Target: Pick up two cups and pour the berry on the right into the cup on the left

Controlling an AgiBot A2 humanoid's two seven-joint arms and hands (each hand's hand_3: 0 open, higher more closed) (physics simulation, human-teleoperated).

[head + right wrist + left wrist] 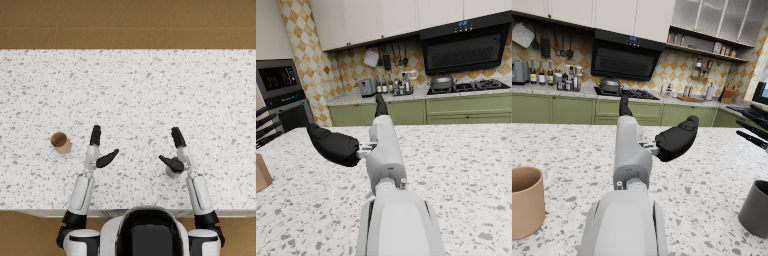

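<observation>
You will find no readable writing anywhere: neither cup carries a label, and the small blue display on the range hood (626, 50) is too small to make out.

Your landmark is the brown cup (60, 142). It stands upright on the white speckled stone counter (130, 85), open mouth up, and you cannot see whether anything lies inside it. Your left hand (99, 150) hovers just beside the brown cup, on the side toward the robot's middle, not touching it; its fingers are spread, thumb (677, 139) swung out sideways, holding nothing. The grey cup (173, 172) stands well apart from the brown cup, across the robot's front, and your right hand (176, 151) is directly over it, thumb (332, 145) crossing above its rim, fingers apart and clamped on nothing. From the head view you cannot tell whether the thumb touches the cup. The berry is hidden; the hand covers the grey cup's mouth.

Beyond the brown cup the counter runs wide, and past its far edge lies brown tiled floor (125, 22). The wrist views show a kitchen: green lower cabinets (557, 110), cream upper cabinets, checkered yellow backsplash, a hob with a pot (609, 84), bottles, a toaster (368, 87), and a built-in oven (278, 80).
</observation>
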